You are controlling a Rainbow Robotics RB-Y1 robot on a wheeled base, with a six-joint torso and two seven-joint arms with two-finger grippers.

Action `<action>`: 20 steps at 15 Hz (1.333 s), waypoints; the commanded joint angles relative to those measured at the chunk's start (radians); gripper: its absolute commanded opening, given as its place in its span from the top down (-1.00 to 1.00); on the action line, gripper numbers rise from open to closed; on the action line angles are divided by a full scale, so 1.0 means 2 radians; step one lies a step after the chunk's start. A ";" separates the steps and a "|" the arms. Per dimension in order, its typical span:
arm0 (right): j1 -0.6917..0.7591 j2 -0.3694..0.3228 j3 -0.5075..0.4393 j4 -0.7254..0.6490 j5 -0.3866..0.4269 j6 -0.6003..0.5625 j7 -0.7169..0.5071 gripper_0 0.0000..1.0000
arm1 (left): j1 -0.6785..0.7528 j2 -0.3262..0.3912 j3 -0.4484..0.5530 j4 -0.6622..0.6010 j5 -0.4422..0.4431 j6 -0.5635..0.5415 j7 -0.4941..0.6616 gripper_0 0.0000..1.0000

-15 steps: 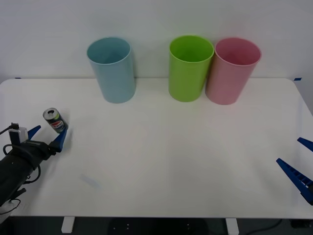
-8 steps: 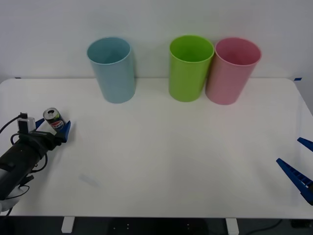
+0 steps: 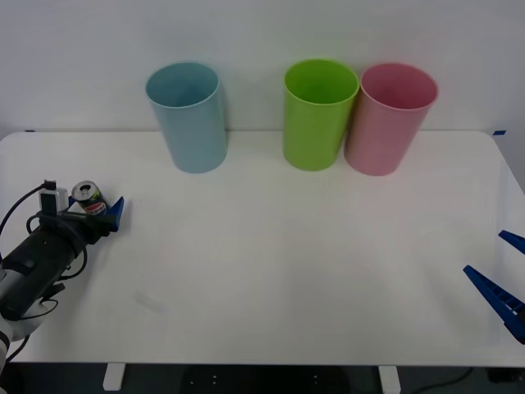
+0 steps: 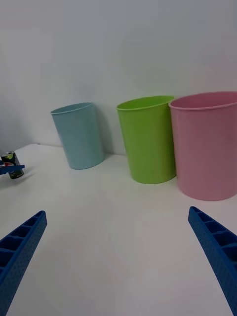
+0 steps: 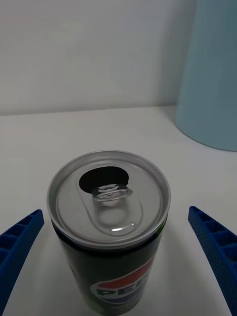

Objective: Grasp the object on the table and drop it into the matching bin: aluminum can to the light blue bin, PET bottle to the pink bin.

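The left wrist view shows the can (image 5: 109, 224) opened on top, standing between the spread-apart left end effector (image 3: 89, 211) near the counter's (image 3: 271, 263) left edge. The right end effector (image 3: 502, 277) rests open at the right edge.

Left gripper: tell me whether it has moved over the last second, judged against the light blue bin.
Yes. The left gripper has moved forward toward the light blue bin, closing in around the aluminum can, which has stayed put.
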 commanded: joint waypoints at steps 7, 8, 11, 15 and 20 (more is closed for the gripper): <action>0.000 0.000 0.000 0.000 0.000 0.000 0.000 -1.00 | -0.004 0.000 -0.007 0.000 0.010 0.018 0.001 1.00; 0.000 0.000 0.000 0.000 0.000 0.000 0.000 -1.00 | -0.004 -0.001 -0.007 0.000 0.010 0.018 0.002 1.00; 0.000 0.000 0.000 0.000 0.000 0.000 0.000 -1.00 | -0.004 -0.001 -0.008 0.000 0.010 0.018 0.003 1.00; 0.000 0.000 0.000 0.000 0.000 0.000 0.000 -1.00 | -0.004 0.000 -0.010 0.000 0.010 0.018 0.003 1.00; 0.000 0.000 0.000 0.000 0.000 0.000 0.000 -1.00 | -0.002 0.003 -0.011 -0.001 0.014 -0.021 0.009 1.00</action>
